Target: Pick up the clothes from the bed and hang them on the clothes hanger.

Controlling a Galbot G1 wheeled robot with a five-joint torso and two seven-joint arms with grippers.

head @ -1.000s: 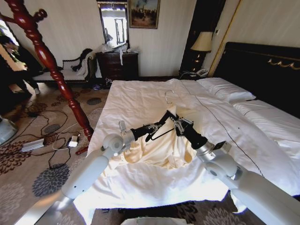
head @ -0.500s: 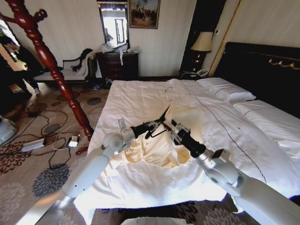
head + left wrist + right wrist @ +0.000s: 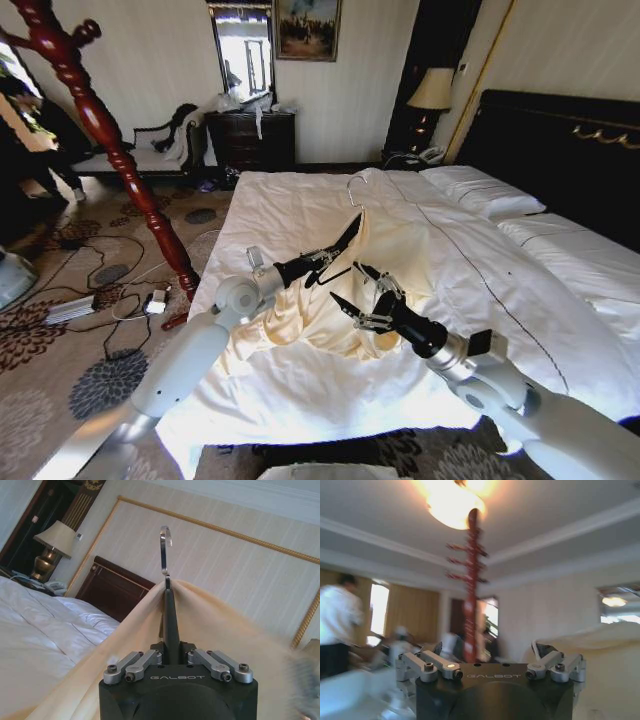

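The left gripper (image 3: 322, 262) was raised over the bed (image 3: 300, 205), its jaws closed on the black bar of the clothes hanger (image 3: 345, 238), which rose straight up from between them. In the left wrist view the left gripper (image 3: 171, 656) pinched that dark stem dead centre, and the hanger's thin metal hook (image 3: 164, 550) stood directly above the jaws, upright and curled at the top. The clothes (image 3: 375, 270), a pale cream-yellow garment, were draped over the hanger's shoulders: in the left wrist view the cloth (image 3: 125, 645) fell away from just under the hook down both sides of the jaws. From the head view the garment hung from the hanger beyond the left jaws and spilled down onto the white bedding below and between the two arms, its lower folds resting on the sheet. The right gripper (image 3: 355, 303) hovered just beside the hanging cloth, its jaws spread wide with nothing between them. In the right wrist view a fold of the garment (image 3: 600, 645) lay off to one side of those open jaws.
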